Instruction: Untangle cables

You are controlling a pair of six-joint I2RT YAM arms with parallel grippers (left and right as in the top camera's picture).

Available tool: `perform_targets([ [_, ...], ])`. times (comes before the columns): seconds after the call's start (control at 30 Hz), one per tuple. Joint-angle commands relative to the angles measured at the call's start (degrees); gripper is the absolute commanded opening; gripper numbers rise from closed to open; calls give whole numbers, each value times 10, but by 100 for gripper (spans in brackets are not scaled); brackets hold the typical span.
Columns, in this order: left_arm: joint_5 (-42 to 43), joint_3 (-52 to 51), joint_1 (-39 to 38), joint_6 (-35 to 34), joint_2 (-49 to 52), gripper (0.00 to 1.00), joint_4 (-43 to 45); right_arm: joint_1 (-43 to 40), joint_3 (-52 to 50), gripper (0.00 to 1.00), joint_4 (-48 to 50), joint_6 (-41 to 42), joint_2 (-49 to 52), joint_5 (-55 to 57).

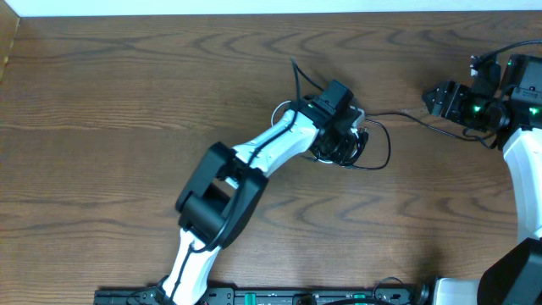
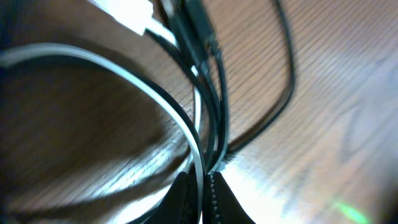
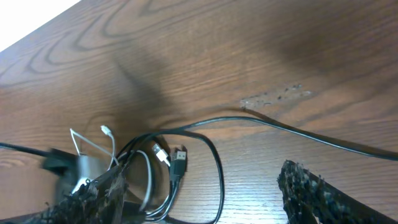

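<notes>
The left gripper [image 2: 204, 196] is closed narrowly, pinching the thin white cord [image 2: 196, 152] in the coiled bundle mid-table. The thin black cord [image 1: 398, 114] trails toward the wide-spread right gripper [image 1: 432, 100], which is near the bundle.

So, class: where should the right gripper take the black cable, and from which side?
Best grip the black cable on its straight stretch lying flat on the table, clear of the bundle. Come from above, the open right gripper astride it.

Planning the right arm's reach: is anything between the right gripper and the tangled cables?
Nothing visible: between right gripper and cables lies only bare table, crossed by the black cable. The left gripper grips the white cable.
</notes>
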Motion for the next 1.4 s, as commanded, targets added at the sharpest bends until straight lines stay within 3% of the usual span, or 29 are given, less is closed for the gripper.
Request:
perform_targets([
  [0.0, -3, 24, 18, -55, -74, 8, -3, 11, -3, 75, -1, -11, 2, 2],
  [0.2, -3, 24, 51, -146, -150, 8, -1, 26, -3, 76, 3, -11, 2, 2],
  [0.43, -3, 24, 78, -195, -208, 8, 5, 46, -3, 79, 16, -10, 2, -29],
  [0.77, -3, 24, 94, -308, -227, 8, 65, 132, -3, 80, 45, -11, 2, -71],
  [1.07, -59, 24, 130, -448, -227, 7, 62, 190, -3, 80, 79, -11, 14, -71],
  [1.3, -81, 24, 132, -457, -227, 8, 38, 215, -3, 80, 106, -10, 49, -82],
  [1.37, -83, 23, 132, -432, -226, 8, 17, 215, -3, 79, 106, -11, 55, -81],
])
